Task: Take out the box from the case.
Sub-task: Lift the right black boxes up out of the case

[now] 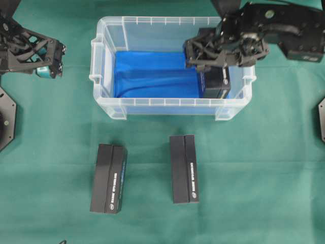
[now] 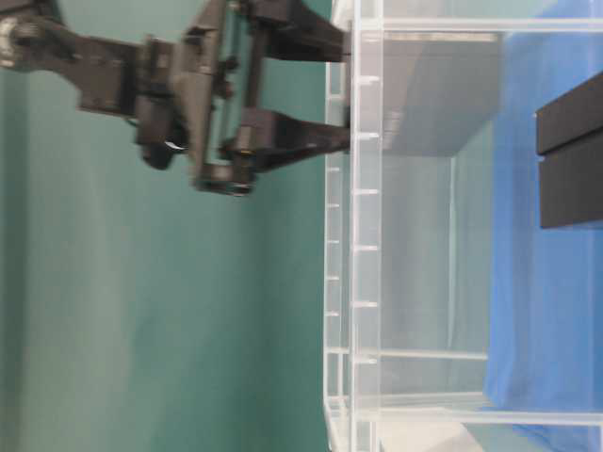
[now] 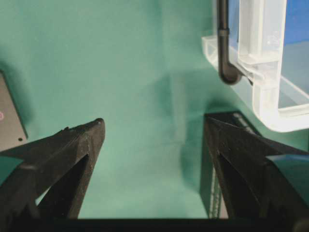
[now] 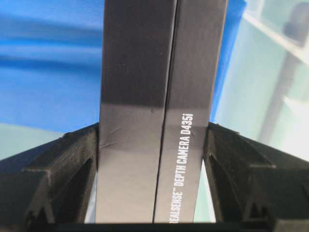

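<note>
Two black boxes lie nearest, toward the surface's front edge: one left of the middle (image 1: 108, 178), the other just right of it (image 1: 184, 175), both flat on the green surface (image 1: 264, 178) and well apart from each other. Behind them stands the case (image 1: 106, 104), its blue cloth (image 1: 152, 76) showing through the clear walls. At the case's right end the right gripper (image 4: 153, 145) is clamped on the box (image 4: 159, 96), a finger pressed to each long side, with the box's lower end apparently still below the rim. To do this step well, I would lift straight up until the box clears the ribbed rim, keeping it from scraping the near wall, and only then carry it outward. Over by the surface's left edge, the left gripper (image 3: 153, 140) stands spread wide with nothing in it, clear of the case.
</note>
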